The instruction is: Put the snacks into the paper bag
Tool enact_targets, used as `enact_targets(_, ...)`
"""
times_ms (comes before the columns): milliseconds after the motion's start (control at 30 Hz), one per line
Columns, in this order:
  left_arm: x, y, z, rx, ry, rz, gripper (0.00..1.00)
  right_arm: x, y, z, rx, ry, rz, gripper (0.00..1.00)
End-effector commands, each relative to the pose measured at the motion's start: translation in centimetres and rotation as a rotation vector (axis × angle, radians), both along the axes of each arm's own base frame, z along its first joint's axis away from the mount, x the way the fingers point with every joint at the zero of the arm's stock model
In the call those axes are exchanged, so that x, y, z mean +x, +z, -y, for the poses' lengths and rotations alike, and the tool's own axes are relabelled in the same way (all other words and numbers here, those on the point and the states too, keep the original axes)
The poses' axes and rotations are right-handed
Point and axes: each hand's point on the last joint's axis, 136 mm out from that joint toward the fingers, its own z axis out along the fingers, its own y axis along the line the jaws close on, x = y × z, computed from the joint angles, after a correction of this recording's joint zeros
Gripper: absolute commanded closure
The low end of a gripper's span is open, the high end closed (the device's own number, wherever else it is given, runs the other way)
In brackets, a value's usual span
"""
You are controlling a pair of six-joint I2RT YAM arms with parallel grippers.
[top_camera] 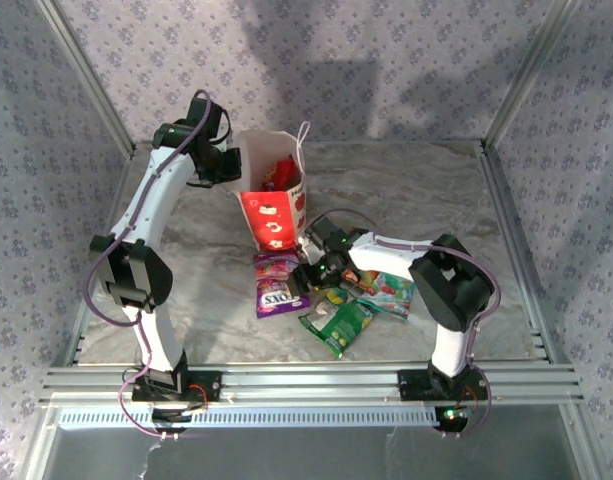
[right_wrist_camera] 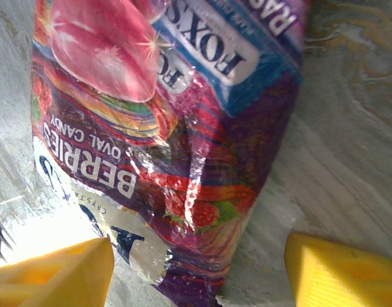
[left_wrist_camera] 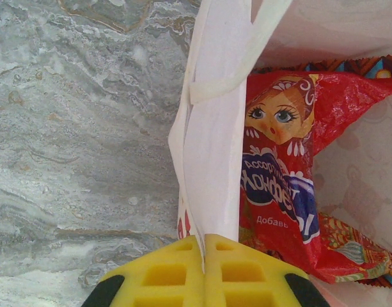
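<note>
The red-and-white paper bag (top_camera: 273, 212) stands upright at the back of the table, its mouth open. My left gripper (top_camera: 230, 164) is shut on the bag's left wall (left_wrist_camera: 211, 147), with the yellow jaws (left_wrist_camera: 203, 240) pinched flat on the paper. The larger red snack (left_wrist_camera: 279, 160) sits inside the bag (top_camera: 283, 175). A purple FOX'S snack (top_camera: 276, 285) lies flat in front of the bag. My right gripper (top_camera: 312, 272) hovers open at that packet's right edge; in the right wrist view its fingers (right_wrist_camera: 55, 275) straddle the packet's end (right_wrist_camera: 170, 128). Green (top_camera: 338, 325), teal (top_camera: 392, 295) and orange (top_camera: 360, 284) snacks lie under the right arm.
The marble tabletop (top_camera: 406, 190) is ringed by an aluminium frame, with rails (top_camera: 306, 382) along the near edge. Both arm bases stand on those rails. The left arm's elbow (top_camera: 131, 270) reaches up the left side.
</note>
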Motion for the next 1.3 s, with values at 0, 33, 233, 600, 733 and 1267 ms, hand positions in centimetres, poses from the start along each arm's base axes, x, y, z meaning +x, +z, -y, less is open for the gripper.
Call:
enact_targets(0, -1.1, 0.6, -0.8, 0.009, 0.007, -0.015, 0.94, -0.3, 0.2, 0.8, -0.006, 0.011, 0.014, 0.27)
enact_targets(33, -1.0, 0.6, -0.9, 0.011, 0.008, -0.013, 0.94, -0.7, 0.1, 0.6, 0.006, 0.022, -0.002, 0.27)
enact_targets(233, -1.0, 0.7, -0.8, 0.006, 0.014, -0.014, 0.94, -1.7, -1.1, -1.0, 0.027, 0.074, -0.071, 0.28)
enact_targets(600, -0.9, 1.2, -0.6, -0.002, 0.017, -0.005, 0.93, -1.5, -2.0, -1.2, -0.006, 0.071, -0.099, 0.55)
enact_targets(733, -1.1, 1.3, -0.5, -0.001, 0.012, -0.007, 0.93, -1.5, -1.8, -1.1, -0.012, 0.066, -0.099, 0.69)
enact_targets(1267, -1.1, 1.3, -0.3, -0.001, 0.011, -0.007, 0.93, -1.1, 2.0, 0.2, -0.070, 0.057, 0.029, 1.00)
